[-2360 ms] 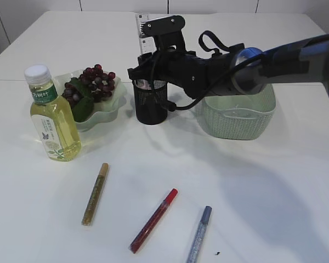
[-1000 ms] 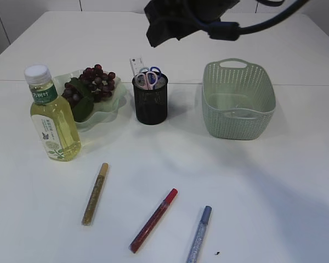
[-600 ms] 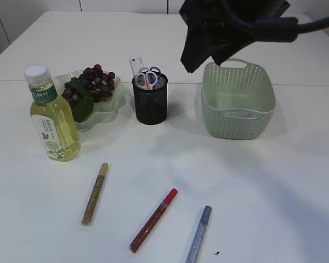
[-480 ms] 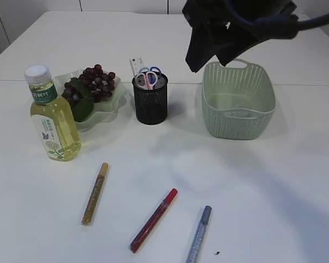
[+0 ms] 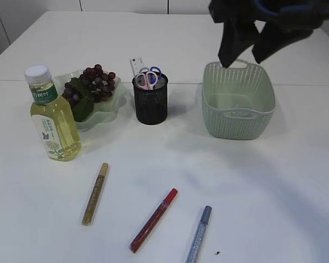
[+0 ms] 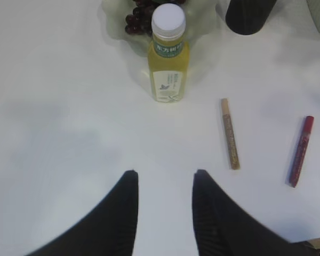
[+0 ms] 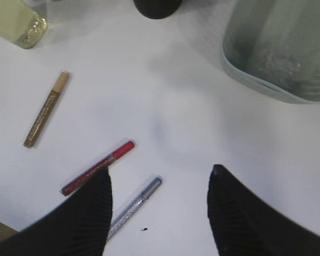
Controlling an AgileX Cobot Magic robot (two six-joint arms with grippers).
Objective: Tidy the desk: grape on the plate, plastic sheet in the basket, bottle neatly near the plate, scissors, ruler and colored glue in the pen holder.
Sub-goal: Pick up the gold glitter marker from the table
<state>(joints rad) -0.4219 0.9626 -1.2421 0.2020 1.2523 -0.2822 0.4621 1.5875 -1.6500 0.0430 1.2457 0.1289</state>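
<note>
— Hanging above the far rim of the basket (image 5: 238, 109), the right gripper (image 5: 243, 52) has its jaws spread with nothing between them.

— And the glue sticks?

— All three lie on the table (image 5: 274, 192), below and in front of that claw: the gold glue stick (image 5: 95, 193) furthest left, the red glue stick (image 5: 153, 220) in the middle, the silver glue stick (image 5: 199, 234) nearest its fingers in the right wrist view.

— The left gripper (image 6: 164, 184)?

— Parted too, empty, over bare table. Ahead of it stands the bottle (image 6: 168, 56), upright, just beside the plate (image 5: 101, 112) holding the grape (image 5: 93, 81).

— The pen holder (image 5: 150, 101)?

— Left of the right claw, with scissors (image 5: 148, 75) and ruler (image 5: 135, 64) standing in it.
</note>
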